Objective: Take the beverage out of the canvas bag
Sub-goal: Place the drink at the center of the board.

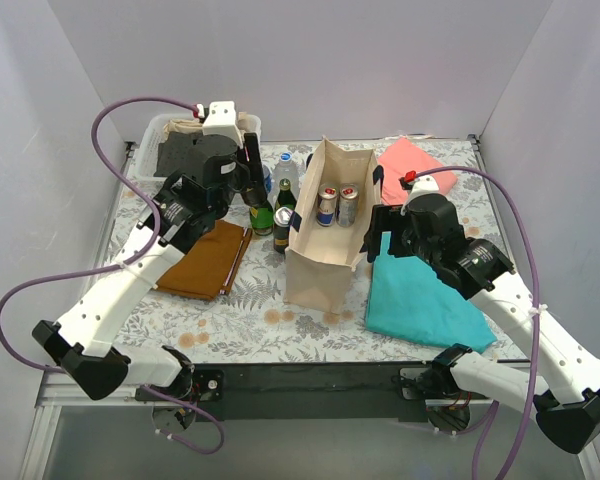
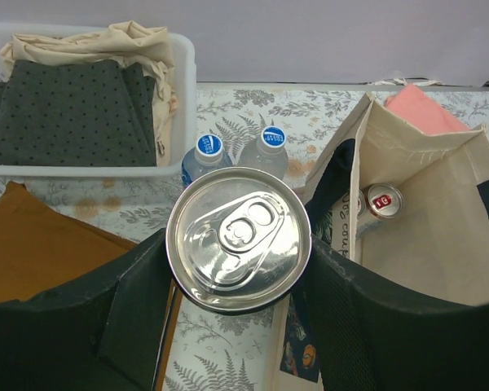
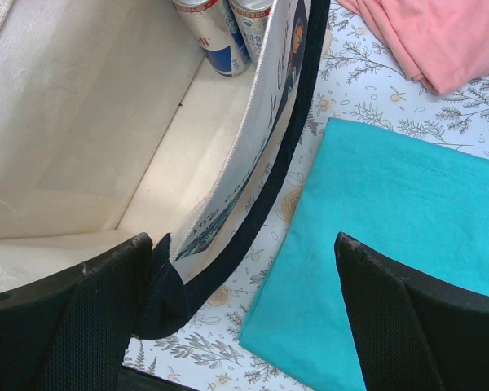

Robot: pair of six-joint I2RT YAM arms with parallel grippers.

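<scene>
The beige canvas bag with navy handles stands open mid-table. Two cans stand inside at its far end; one red-tabbed top shows in the left wrist view, and both show in the right wrist view. My left gripper is left of the bag, outside it, shut on a silver-topped can with a finger against each side of its rim. My right gripper is open at the bag's right wall. The navy handle lies between its fingers, next to the left one.
A white basket of folded cloths is at the back left. Two blue-capped water bottles, two green bottles and a can stand left of the bag. A brown cloth, teal cloth and pink cloth lie flat.
</scene>
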